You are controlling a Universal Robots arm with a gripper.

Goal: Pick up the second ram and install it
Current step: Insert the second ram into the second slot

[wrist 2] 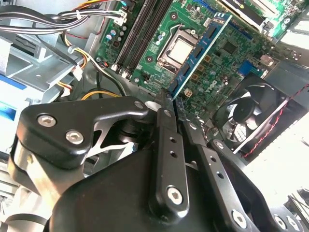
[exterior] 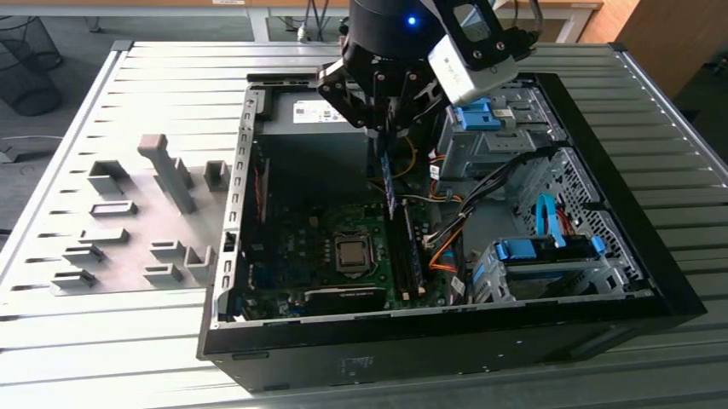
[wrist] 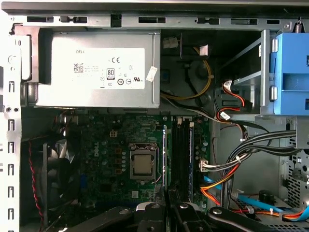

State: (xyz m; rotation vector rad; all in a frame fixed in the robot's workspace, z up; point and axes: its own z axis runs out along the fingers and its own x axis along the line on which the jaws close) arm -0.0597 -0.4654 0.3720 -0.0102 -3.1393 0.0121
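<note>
1. Gripper [wrist 2: 166, 104] was clamped on the second ram [wrist 2: 199, 52], pinched edge-on between the two black fingers [wrist 2: 163, 145], with the blue-green stick running straight out from the fingertips toward the motherboard [wrist 2: 227, 48].
2. Long axis of the stick looked roughly parallel to the black memory slots [wrist: 182, 159], and hung just above them, not seated yet by the look of it.
3. In the first wrist view, stick seen edge-on as a thin line just beside those slots, between them and the CPU socket [wrist: 143, 165].
4. Further from the slots: case fan [wrist 2: 253, 116] on the far side of the socket, bundle of cables [wrist: 231, 166] on the other side.
5. Farthest out: open PC case [exterior: 637, 213] holding the board, power supply [wrist: 96, 70], blue drive bays [exterior: 546, 249]; grey fixture blocks [exterior: 125, 230] outside it on the table [exterior: 114, 341].
</note>
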